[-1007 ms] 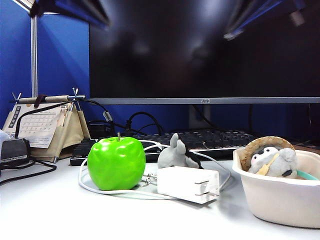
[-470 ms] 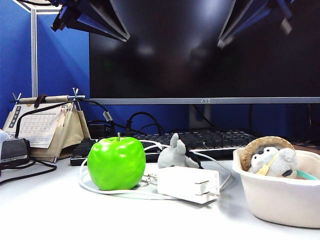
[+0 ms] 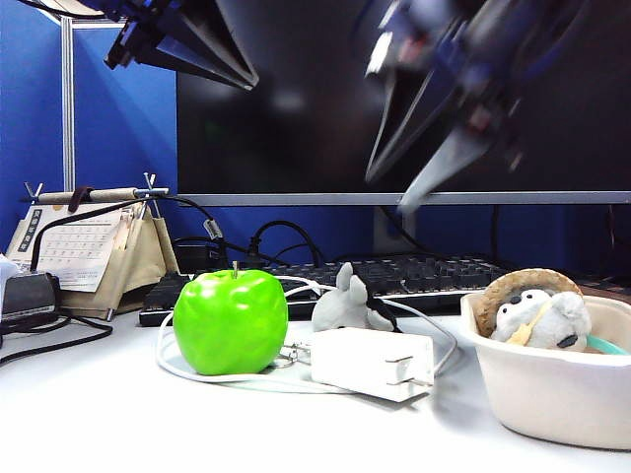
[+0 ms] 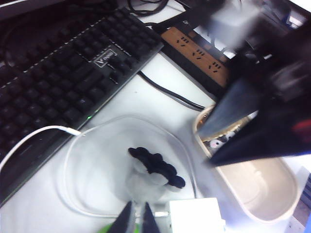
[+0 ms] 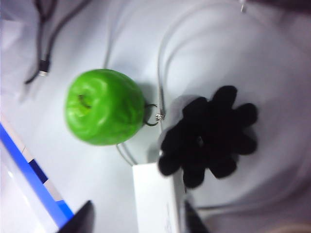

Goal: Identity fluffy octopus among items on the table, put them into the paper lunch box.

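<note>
Your fluffy octopus wasn't boxed yet: it sat on the table behind the white adapter (image 3: 373,363), between the green apple (image 3: 231,321) and the paper lunch box (image 3: 547,389). It lay tipped on its side, limbs spread, probably. Your right gripper (image 3: 404,163) hung above it, jaws apart; your left gripper (image 4: 136,222) had jaws nearly together.
</note>
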